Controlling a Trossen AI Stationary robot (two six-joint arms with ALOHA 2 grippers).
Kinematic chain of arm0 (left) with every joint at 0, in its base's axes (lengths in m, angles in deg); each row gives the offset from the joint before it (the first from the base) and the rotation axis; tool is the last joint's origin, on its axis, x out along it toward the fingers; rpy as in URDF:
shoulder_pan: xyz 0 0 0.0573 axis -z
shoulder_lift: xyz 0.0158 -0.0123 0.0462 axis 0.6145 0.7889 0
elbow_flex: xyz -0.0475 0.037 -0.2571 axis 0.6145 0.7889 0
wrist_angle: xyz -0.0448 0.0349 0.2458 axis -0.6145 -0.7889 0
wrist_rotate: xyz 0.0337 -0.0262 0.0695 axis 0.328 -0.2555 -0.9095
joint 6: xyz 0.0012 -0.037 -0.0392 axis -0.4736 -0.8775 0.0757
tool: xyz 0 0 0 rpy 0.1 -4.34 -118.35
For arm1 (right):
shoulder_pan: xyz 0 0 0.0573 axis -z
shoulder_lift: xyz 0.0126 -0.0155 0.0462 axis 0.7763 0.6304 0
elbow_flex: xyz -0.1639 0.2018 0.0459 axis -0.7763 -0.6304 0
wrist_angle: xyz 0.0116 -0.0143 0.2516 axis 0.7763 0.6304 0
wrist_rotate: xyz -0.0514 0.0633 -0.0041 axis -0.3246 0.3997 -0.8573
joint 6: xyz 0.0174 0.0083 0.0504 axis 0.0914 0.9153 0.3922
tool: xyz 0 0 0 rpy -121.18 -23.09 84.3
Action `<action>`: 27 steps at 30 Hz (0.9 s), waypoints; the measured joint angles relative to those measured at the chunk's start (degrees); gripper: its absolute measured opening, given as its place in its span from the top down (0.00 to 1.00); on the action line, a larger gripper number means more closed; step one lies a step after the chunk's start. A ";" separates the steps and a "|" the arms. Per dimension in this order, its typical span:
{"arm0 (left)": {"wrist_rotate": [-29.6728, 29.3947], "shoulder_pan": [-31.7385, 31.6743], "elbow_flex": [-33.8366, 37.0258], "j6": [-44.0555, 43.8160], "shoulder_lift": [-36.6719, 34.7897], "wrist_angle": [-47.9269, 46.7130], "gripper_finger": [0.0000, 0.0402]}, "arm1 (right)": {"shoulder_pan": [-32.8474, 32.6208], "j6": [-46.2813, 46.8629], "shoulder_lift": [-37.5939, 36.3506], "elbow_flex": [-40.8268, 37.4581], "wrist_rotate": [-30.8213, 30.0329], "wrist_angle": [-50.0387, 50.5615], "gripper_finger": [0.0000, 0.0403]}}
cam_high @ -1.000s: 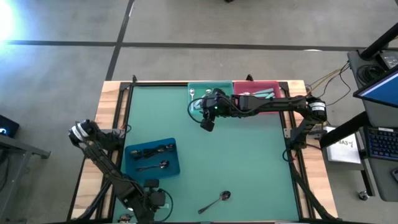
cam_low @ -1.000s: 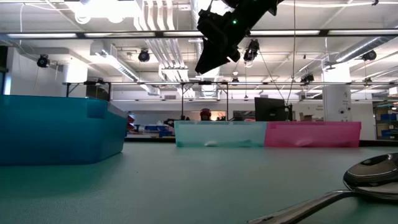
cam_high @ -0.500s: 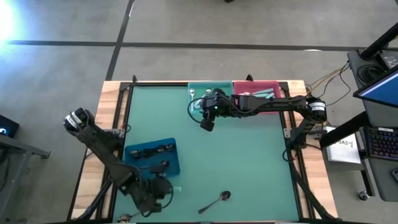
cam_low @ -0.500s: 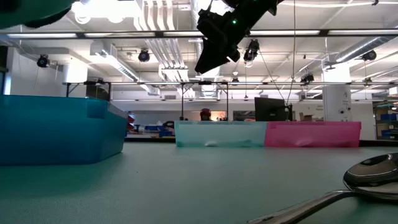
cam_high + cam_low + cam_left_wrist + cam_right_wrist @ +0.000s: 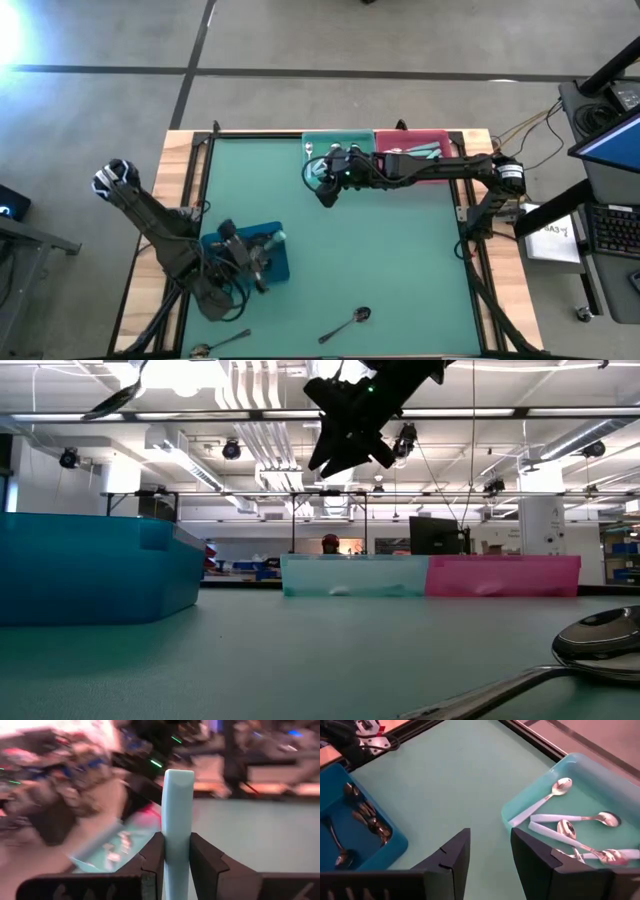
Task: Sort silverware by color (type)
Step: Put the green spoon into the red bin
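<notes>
Left gripper is clamped tight on the flat mint-teal plastic handle of a spoon, the handle standing straight up between its two dark fingers. That grip shows best in the left wrist view; from overhead you get the left arm bent above the blue rectangular bin at the table's near left, gripper over it, with a teal tip showing. In the low view the spoon's bowl hangs high at upper left, above the blue bin's wall.

Right gripper is parted with nothing between its fingers, hovering above the green table mat just beside the pale teal rectangular bin. Its wrist view gives what no other does: several teal-handled spoons lying crossed in that bin, and dark metal spoons in the blue one. Overhead, this gripper sits at the teal bin's near edge, with the pink rectangular bin touching on the far-right side.

One shiny all-silver spoon lies loose on the mat near the front edge, looming large at the low view's right. Another spoon rests by the front-left corner. Nothing stands between the grippers and the bins.
</notes>
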 joint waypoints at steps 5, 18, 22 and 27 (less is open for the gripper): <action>-0.85 -3.10 0.00 2.69 -1.59 -0.09 0.88 | -0.14 0.04 0.18 -0.11 3.89 0.50 0.67; 32.10 -31.58 0.07 25.57 -2.61 -0.06 0.88 | 0.39 -5.55 0.87 0.13 6.01 5.85 0.68; 42.96 -42.04 0.61 34.66 -2.61 5.74 0.88 | 0.39 -8.50 0.87 0.06 6.03 9.07 0.70; 56.08 -52.39 4.14 40.04 -2.61 21.93 0.88 | 0.39 -11.62 0.87 0.00 5.99 13.17 0.73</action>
